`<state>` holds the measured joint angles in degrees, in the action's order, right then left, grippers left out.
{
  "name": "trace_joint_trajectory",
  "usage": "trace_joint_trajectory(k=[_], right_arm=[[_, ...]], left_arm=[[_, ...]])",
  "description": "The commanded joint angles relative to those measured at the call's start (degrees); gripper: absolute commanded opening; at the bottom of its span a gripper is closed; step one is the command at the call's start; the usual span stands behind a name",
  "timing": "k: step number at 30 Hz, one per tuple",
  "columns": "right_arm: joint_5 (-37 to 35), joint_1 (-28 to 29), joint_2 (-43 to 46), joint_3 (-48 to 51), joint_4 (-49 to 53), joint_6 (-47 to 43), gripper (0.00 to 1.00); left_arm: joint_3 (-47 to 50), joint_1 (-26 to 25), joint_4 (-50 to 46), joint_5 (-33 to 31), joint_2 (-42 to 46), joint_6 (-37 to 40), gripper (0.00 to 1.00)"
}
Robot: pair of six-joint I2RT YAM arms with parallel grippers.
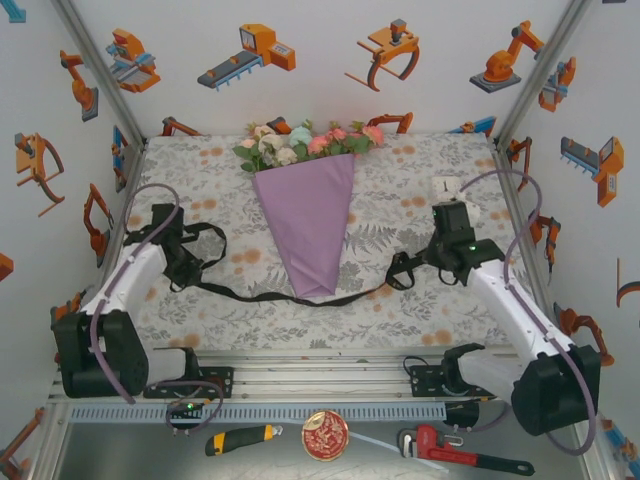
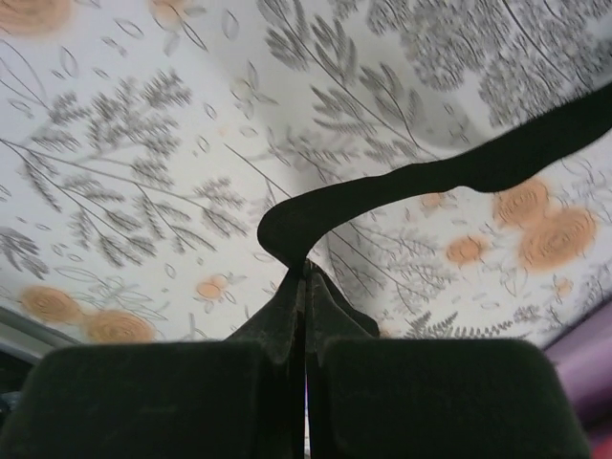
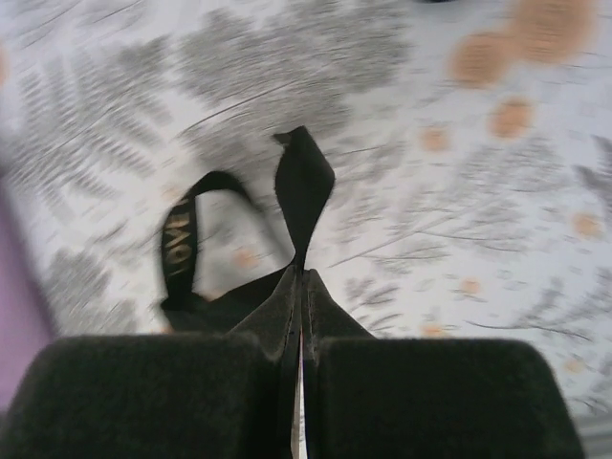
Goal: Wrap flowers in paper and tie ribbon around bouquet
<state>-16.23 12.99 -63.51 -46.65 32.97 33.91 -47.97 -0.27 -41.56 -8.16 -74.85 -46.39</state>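
Left gripper: your left gripper is clamped shut on the ribbon. The black strip is nipped in the closed jaws, curls up from them and runs off to the right above the tablecloth.
Right gripper: your right gripper is closed on the ribbon too. A short pointed end stands up past the jaws, and a loop with gold lettering hangs to the left.
Ribbon path: from above, it sags in one long line between your two grippers and crosses at the narrow tip of the paper. You cannot tell whether it passes over or under that tip.
Bouquet: the bouquet lies flat at the middle of the table, between your arms.
Flowers: the flowers spill from the wide mouth of the lilac cone toward the far edge, and the cone's point faces the arm bases.
Slack: extra ribbon bunches in loops just beside each gripper.
Front shelf: a utility knife, a round red disc and a red pipe wrench lie in a row in front of the arm bases, well apart from the bouquet.
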Motion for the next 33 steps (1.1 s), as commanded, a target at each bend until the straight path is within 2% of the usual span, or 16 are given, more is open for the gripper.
trace_joint_trajectory(k=[1,6,9,12,18,19,21,23,26,33], right_arm=[[-7.16,-5.72,-1.86,-0.79,3.62,2.04,0.0],[-11.2,-18.1,-3.27,-7.41,3.44,-3.76,0.0],[-10.68,-25.85,-4.03,-11.78,2.9,-4.81,0.0],[-9.62,-29.79,-5.53,-15.08,2.02,-4.73,0.0],[-3.75,-30.43,-8.13,-16.25,0.74,-2.06,0.0],[-1.27,-30.48,-8.57,-16.11,-0.37,-2.18,0.0],[8.72,-30.4,-10.0,-15.66,-3.56,-2.61,0.0],[13.34,-30.31,-11.93,-16.39,-3.04,-1.78,0.0],[13.5,-30.31,-12.84,-16.18,-0.82,0.51,0.0],[11.77,-30.31,-10.61,-11.6,1.25,1.22,0.0]], left_arm=[[-4.28,2.01,0.59,7.06,-3.95,8.83,0.0],[-4.24,0.39,2.46,15.87,-5.88,8.59,0.0],[-1.46,-2.37,2.28,14.8,-3.54,8.35,0.0],[1.54,-1.58,1.97,12.53,-0.64,7.18,0.0],[-2.59,4.28,0.03,11.91,0.25,10.52,0.0],[-3.46,4.32,-0.45,12.43,-0.33,11.32,0.0],[-4.87,4.32,-1.71,12.51,-1.4,12.52,0.0],[-4.52,4.77,-0.93,12.12,-1.7,13.16,0.0],[-6.15,8.02,-0.49,10.46,-1.9,14.75,0.0],[-19.78,19.76,-2.21,4.12,-7.54,18.64,0.0]])
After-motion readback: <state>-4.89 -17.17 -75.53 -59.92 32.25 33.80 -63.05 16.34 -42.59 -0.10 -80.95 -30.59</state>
